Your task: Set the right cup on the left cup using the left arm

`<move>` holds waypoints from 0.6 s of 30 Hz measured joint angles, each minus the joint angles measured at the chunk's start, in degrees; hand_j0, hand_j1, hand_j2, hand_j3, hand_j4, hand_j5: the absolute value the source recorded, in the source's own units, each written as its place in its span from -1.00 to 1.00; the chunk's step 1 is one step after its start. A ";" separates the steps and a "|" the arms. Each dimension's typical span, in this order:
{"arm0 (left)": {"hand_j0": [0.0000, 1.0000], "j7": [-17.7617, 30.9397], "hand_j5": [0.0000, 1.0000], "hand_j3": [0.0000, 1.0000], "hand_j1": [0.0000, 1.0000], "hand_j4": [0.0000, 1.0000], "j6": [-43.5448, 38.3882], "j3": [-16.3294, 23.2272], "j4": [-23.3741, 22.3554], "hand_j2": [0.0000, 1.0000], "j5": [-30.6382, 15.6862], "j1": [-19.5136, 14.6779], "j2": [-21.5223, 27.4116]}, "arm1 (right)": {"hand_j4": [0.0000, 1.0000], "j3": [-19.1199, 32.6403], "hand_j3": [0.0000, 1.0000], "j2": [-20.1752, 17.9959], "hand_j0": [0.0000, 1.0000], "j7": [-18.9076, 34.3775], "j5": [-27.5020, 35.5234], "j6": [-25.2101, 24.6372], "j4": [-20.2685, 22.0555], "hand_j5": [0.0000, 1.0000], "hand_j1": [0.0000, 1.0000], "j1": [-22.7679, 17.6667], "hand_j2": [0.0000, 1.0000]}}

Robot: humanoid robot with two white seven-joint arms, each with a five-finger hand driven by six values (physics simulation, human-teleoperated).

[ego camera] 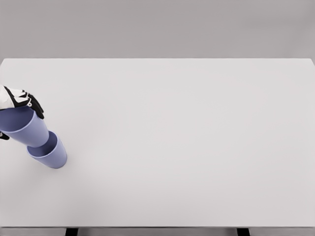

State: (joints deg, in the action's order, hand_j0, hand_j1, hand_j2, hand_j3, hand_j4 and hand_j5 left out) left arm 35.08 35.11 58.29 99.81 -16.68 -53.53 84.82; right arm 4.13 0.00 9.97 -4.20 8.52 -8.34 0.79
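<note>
My left robot hand (22, 101) is at the far left edge of the table (172, 123). Only part of it shows, because the picture cuts it off. Its fingers are wrapped around the top of the purple cup I am carrying (22, 129), so I am gripping that cup.

The other purple cup (50, 153) stands on the table near the left side, just below my hand. The bottom of the cup I carry is still above its open mouth. My cup leans to the left, so it is tilted, not straight up.

I think most of the job is done. The cup has been picked up and brought over, and it is about to go into the other one. What is left, I think, is to stand it up straighter, push it down so it sits well, then let go and pull my hand away. If I let go while it leans this much, it might tip.

I cannot see my right arm anywhere.
</note>
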 measured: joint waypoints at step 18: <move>-0.06 0.00 -0.06 -0.06 -0.06 -0.06 -0.02 -0.66 -0.81 -0.06 0.33 2.11 -1.75 | 1.00 0.00 1.00 0.00 1.00 -0.02 0.00 0.00 0.00 1.00 1.00 0.00 1.00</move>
State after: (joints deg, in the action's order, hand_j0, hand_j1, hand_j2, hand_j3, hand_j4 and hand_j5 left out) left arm 35.08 35.09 57.62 99.00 -16.35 -51.42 83.06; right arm 4.13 0.00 9.95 -4.20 8.52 -8.34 0.79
